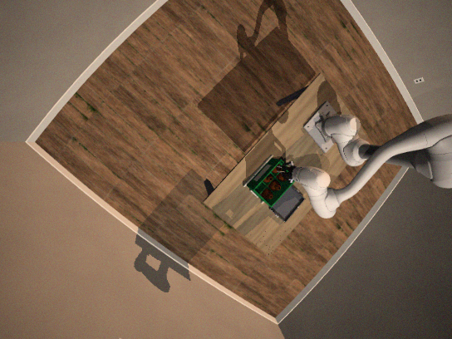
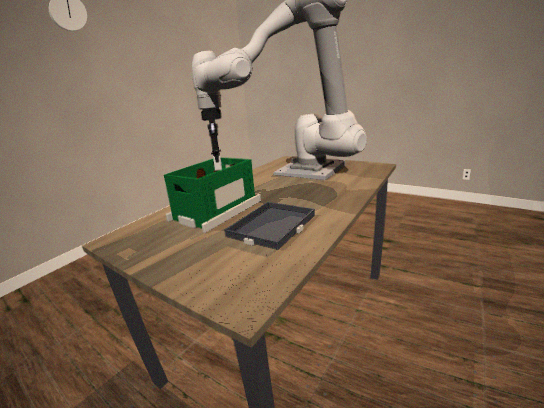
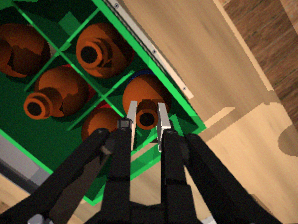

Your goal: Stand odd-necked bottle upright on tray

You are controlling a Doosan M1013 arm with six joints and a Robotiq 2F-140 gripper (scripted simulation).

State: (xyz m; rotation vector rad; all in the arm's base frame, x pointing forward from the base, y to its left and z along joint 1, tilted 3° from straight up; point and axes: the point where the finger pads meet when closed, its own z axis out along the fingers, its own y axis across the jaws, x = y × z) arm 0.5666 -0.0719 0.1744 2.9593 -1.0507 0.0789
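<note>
The green crate [image 1: 260,196] [image 2: 186,206] [image 3: 191,118] stands level on the table and holds five brown bottles in its compartments. My gripper [image 2: 217,164] [image 3: 147,112] reaches down into the crate's corner and is shut on the neck of one bottle [image 3: 144,90], a finger on each side of its mouth. A second bottle [image 3: 99,122] is partly hidden beside my left finger. The others are a bottle [image 3: 112,57] by the far wall, a bottle [image 3: 67,90] in the middle and a bottle [image 3: 22,50] at the left. The dark grey tray [image 1: 287,203] [image 2: 270,225] lies level, with nothing on it.
White strips [image 2: 232,211] edge the crate's base. Small white blocks [image 2: 248,241] touch the tray's outer sides. The tray lies close beside the crate. The arm's base plate [image 1: 326,143] [image 2: 305,173] is at the table's other end. The crate's walls and dividers surround the fingers closely.
</note>
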